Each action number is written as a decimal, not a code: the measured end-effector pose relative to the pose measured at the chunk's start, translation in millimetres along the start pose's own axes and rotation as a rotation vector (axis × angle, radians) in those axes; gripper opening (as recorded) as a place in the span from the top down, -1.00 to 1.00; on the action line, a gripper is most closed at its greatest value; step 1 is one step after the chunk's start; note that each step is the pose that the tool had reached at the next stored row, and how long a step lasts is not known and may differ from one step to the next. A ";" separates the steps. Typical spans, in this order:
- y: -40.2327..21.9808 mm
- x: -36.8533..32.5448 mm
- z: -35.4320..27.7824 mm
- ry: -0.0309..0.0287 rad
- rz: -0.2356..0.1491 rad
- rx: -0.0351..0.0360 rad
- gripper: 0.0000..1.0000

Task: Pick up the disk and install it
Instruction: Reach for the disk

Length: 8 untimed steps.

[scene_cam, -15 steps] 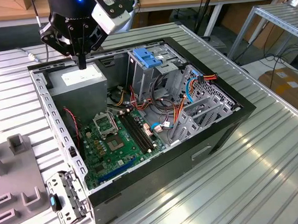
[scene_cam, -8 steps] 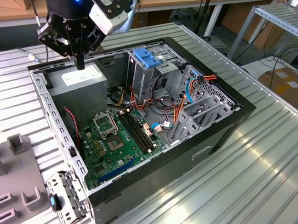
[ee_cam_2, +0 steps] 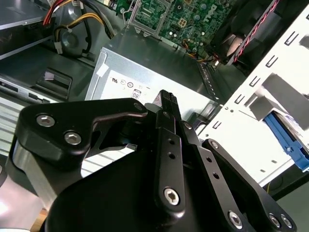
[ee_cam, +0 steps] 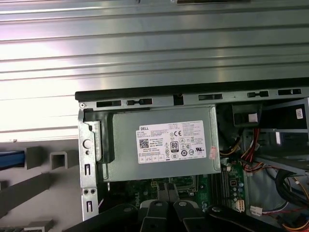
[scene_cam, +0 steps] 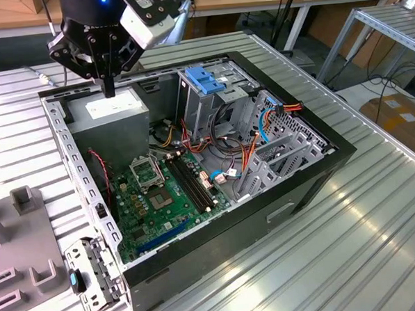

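My gripper [scene_cam: 109, 89] hangs over the back left corner of the open computer case [scene_cam: 293, 193], just above the silver power supply [scene_cam: 111, 113]. Its black fingers [ee_cam_2: 169, 101] are pressed together with nothing between them. In the first wrist view the power supply [ee_cam: 161, 142] lies straight below the gripper [ee_cam: 170, 207]. Outside the case wall, on a grey fixture [ee_cam: 53, 159], a bright blue strip [ee_cam: 10, 159] looks like the rail of the disk; the rest of it is cut off. The same blue piece [ee_cam_2: 286, 139] shows past the white perforated case rail [ee_cam_2: 260, 101].
Inside the case are a green motherboard [scene_cam: 161, 193], loose coloured cables [scene_cam: 235, 161] and a tall metal drive cage [scene_cam: 215, 106] with a blue latch piece [scene_cam: 205, 79] on top. The case rests on a ribbed metal table [scene_cam: 352, 259]. A hinged metal latch stands open at the front left corner.
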<state>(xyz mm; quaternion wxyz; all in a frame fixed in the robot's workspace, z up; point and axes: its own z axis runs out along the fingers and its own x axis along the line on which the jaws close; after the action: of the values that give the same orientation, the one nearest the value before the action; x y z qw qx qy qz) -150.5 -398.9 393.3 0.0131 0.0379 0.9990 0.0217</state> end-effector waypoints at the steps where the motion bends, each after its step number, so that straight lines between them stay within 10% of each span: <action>1: 0.0 0.5 0.0 0.0000 0.000 0.0000 0.79; 8: -0.2 3.3 -0.1 0.0000 0.000 0.0000 0.79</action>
<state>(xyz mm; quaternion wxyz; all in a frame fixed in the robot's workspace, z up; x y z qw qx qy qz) -153.8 -398.9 393.3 0.0131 0.0379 0.9990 0.0217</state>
